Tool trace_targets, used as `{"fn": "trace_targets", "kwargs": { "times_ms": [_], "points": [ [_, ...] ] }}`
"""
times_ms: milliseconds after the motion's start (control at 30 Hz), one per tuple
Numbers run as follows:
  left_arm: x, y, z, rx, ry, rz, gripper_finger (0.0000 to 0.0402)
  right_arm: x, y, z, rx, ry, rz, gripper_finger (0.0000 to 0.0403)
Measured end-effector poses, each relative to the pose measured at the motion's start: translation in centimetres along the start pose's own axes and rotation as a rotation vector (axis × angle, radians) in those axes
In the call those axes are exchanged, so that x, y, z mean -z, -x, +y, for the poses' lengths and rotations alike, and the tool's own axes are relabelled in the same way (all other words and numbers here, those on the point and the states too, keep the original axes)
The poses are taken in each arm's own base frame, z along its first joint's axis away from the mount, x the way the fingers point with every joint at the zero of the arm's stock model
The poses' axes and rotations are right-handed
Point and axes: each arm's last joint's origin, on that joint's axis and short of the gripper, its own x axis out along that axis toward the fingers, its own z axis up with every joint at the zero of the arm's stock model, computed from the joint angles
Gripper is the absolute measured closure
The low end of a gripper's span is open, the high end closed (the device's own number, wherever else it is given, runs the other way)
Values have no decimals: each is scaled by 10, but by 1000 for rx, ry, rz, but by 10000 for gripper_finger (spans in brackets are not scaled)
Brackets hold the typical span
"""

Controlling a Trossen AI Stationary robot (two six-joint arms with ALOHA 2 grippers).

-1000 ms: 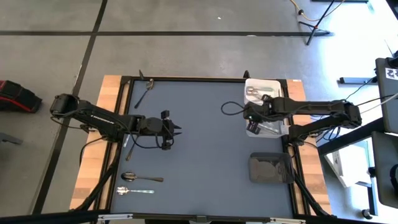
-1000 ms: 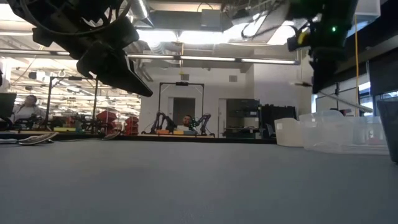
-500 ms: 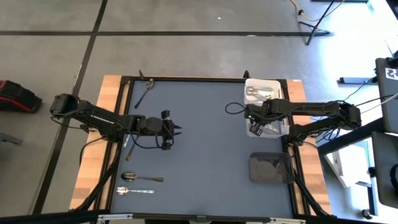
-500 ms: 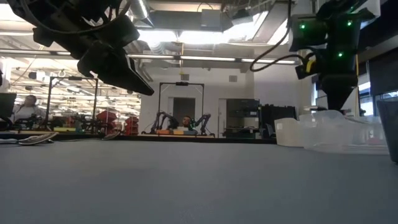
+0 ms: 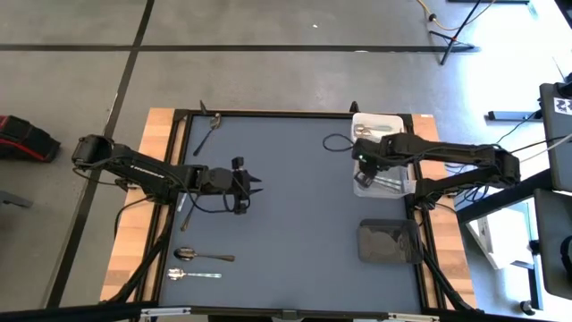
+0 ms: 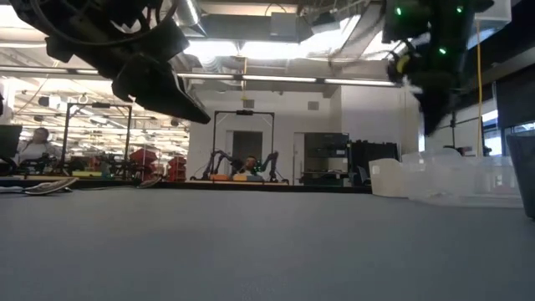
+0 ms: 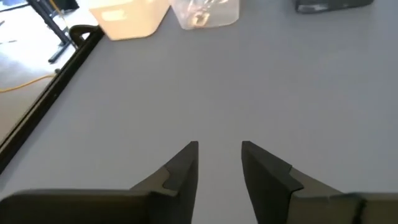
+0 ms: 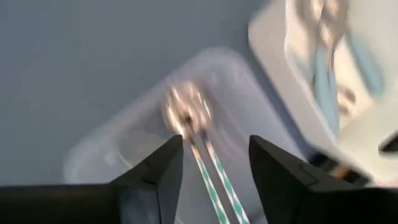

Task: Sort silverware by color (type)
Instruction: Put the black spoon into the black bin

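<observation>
- A grey concrete floor [image 5: 295, 76] lies all around, crossed by dark tape lines [image 5: 268, 48].
- A flat blue-grey tabletop [image 5: 295, 206] sits in a black metal frame [image 5: 268, 114], with pale wooden boards [image 5: 134, 224] at its edges.
- A red and black bag [image 5: 22, 139] rests on the floor beside it.
- Across the room, long bright ceiling light strips [image 6: 251, 77] glow.
- A black doorway-like frame [image 6: 243, 142] stands at the back wall.
- A seated person [image 6: 33, 144] is at a far desk.

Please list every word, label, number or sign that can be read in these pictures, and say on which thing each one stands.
None can be read.
The silverware, the clear bin, the white bin and the dark bin show no print.
Any signs in the room in the low view are too small to read.
</observation>
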Motion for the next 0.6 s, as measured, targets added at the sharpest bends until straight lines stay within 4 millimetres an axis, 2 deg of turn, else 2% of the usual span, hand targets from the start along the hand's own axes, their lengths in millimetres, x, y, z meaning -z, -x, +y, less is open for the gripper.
{"fn": "trace_targets", "kwargs": {
  "times_ms": [167, 267, 400, 500, 600],
  "points": [
    [2, 0, 0, -16, 2, 19, 234, -27, 11, 8, -104, 57, -322, 224],
    [2, 0, 0, -17, 24, 23, 204, -43, 9, 15, -147, 120, -528, 225],
    [3, 0, -1, -11, 4, 32, 184, -57, -1, 26, -240, 184, -751, 225],
    [7, 1, -4, -2, 75, 75, 179, -62, -13, 35, -322, 223, -889, 226],
    [8, 4, -4, -4, 133, 191, 179, -63, -29, 42, -416, 258, -946, 226]
  ]
}}
